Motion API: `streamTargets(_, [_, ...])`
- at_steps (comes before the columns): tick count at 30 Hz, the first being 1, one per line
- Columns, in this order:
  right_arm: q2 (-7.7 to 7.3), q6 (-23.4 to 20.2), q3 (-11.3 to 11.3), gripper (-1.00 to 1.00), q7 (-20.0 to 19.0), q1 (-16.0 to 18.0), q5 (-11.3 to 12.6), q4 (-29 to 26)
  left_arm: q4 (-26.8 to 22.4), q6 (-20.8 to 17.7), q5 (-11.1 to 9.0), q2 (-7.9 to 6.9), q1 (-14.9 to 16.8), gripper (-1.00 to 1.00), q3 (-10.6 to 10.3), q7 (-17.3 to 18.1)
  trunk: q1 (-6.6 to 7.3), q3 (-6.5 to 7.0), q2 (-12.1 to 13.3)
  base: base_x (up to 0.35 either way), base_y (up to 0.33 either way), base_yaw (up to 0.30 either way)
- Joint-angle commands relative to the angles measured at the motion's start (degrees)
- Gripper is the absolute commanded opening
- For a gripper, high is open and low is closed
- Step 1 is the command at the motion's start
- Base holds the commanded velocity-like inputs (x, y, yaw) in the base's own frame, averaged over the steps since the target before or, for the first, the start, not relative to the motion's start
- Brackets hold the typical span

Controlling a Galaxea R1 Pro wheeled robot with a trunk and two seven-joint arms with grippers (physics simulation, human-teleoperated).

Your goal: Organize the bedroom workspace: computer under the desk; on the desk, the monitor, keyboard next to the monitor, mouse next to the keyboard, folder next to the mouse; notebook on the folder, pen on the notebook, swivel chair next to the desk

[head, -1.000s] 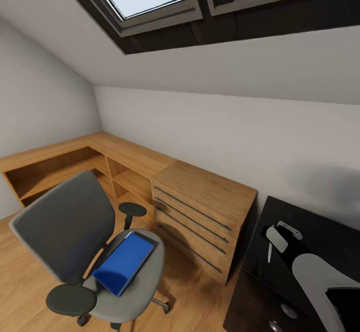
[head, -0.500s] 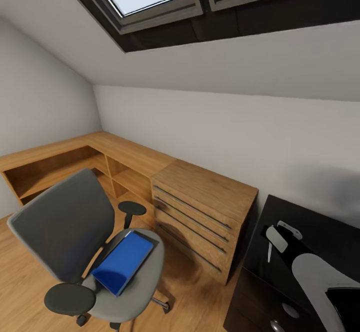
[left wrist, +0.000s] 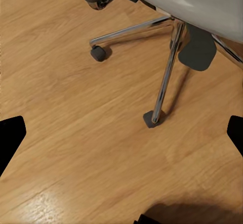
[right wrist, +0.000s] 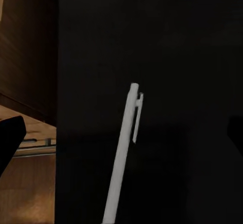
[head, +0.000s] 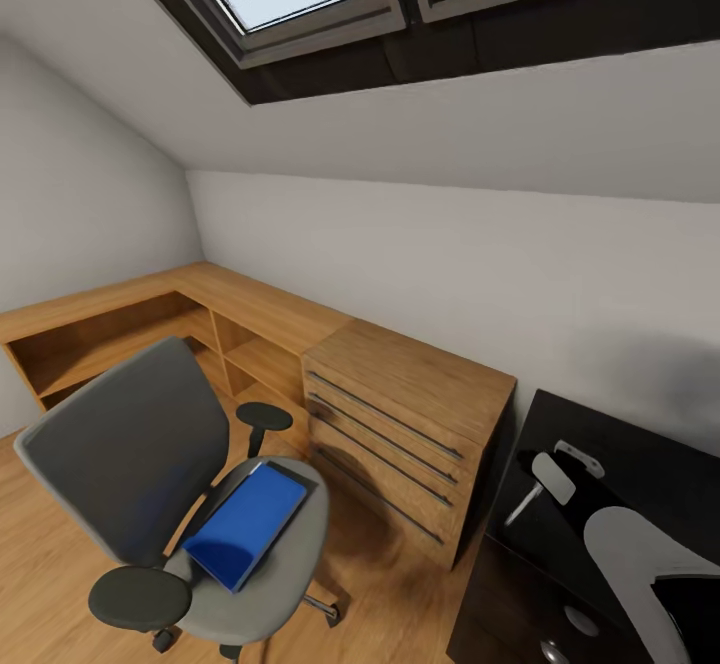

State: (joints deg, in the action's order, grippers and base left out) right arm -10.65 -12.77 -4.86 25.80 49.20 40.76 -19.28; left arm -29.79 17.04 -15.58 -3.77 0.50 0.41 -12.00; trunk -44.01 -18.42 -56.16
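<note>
The grey padded swivel chair with black armrests (head: 150,484) stands on the wooden floor (head: 40,554), near the light wooden drawer unit (head: 400,424) and apart from the black-topped counter (head: 640,474) at the right. The thin bright blue folder (head: 245,524) lies flat on the chair's seat. In the left wrist view the chair's chrome star base on casters (left wrist: 162,77) rests on the floor planks; the left hand's dark fingertips (left wrist: 10,138) sit far apart at the frame's edges, so that hand is spread open with nothing between them. The right hand (head: 555,474) hangs over the counter's near corner, and the slim white pen (right wrist: 121,153) lies on the black top below it; the hand is wide open and does not clamp the pen.
</note>
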Motion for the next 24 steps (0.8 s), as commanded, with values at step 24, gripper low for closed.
streamTargets(24, [6.74,-1.4,-1.6,1.0,11.6,-0.1,0.1,-16.3,0.0,0.2,-0.5,-0.2,0.0,1.0,0.0,-0.4,0.0,-0.07,0.0,0.0,0.0,0.006])
